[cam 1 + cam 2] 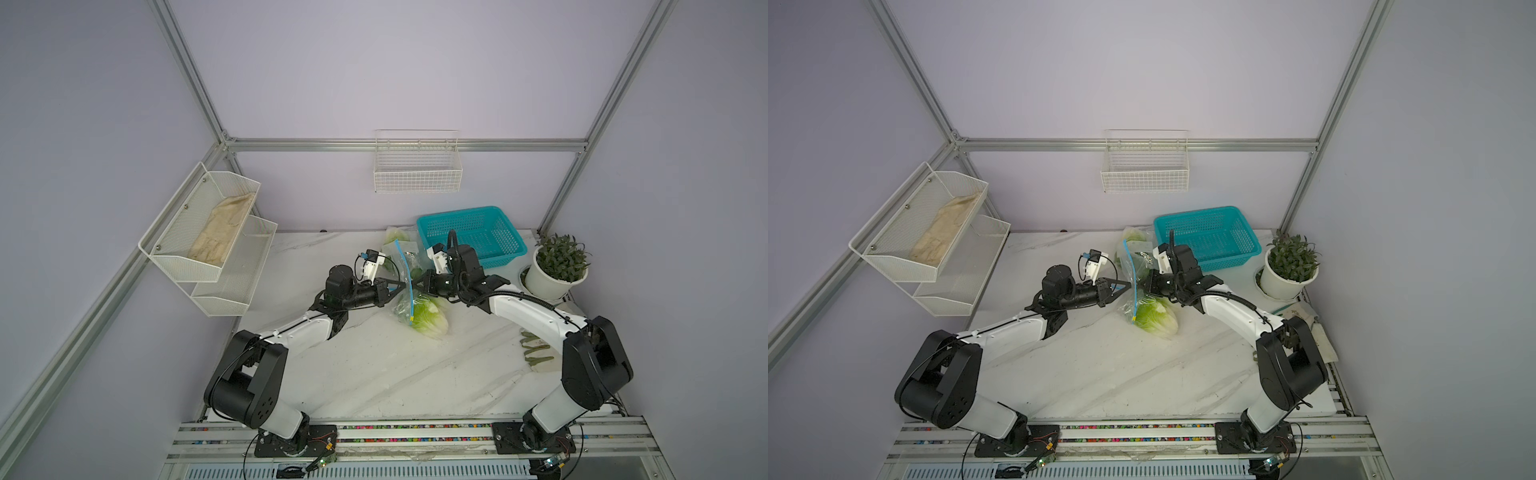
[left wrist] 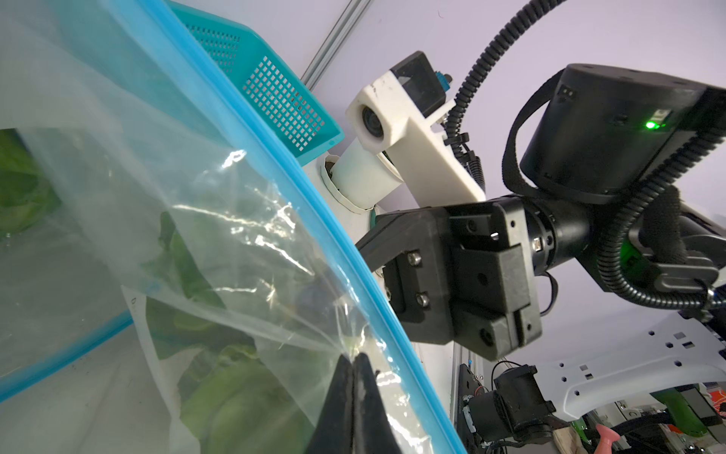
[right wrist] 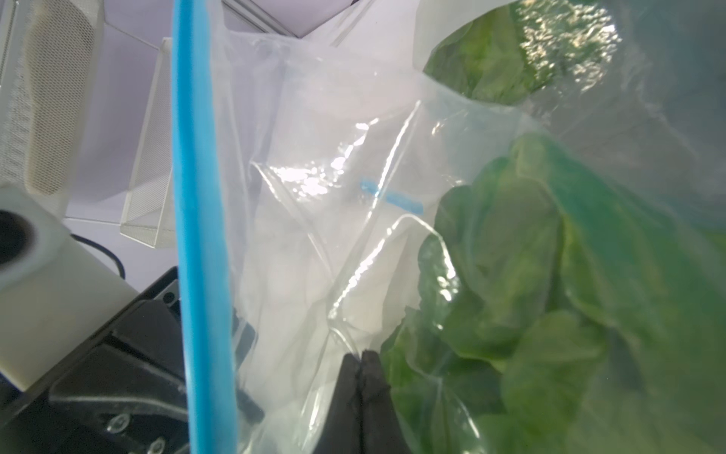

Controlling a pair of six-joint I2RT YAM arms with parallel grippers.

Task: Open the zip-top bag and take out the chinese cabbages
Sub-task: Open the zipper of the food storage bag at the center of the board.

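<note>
In both top views the zip-top bag (image 1: 398,308) lies mid-frame, with left gripper (image 1: 401,286) and right gripper (image 1: 417,280) meeting at its blue zip (image 1: 404,262), which looks unparted.

Left wrist: your left jaws pinch bag film at bottom centre.

Right wrist: the right jaws likewise clamp film. The chinese cabbages (image 3: 510,255) sit inside on the right, none out yet.

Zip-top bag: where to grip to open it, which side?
Pinch the clear film right beside the blue zip strip, mid-length, one wall from each side. The strip runs between the two arms, and the film of the zip-top bag is thin enough to pinch flat. The left gripper and right gripper are shut there, facing each other; pulling apart should probably part the seal.
</note>
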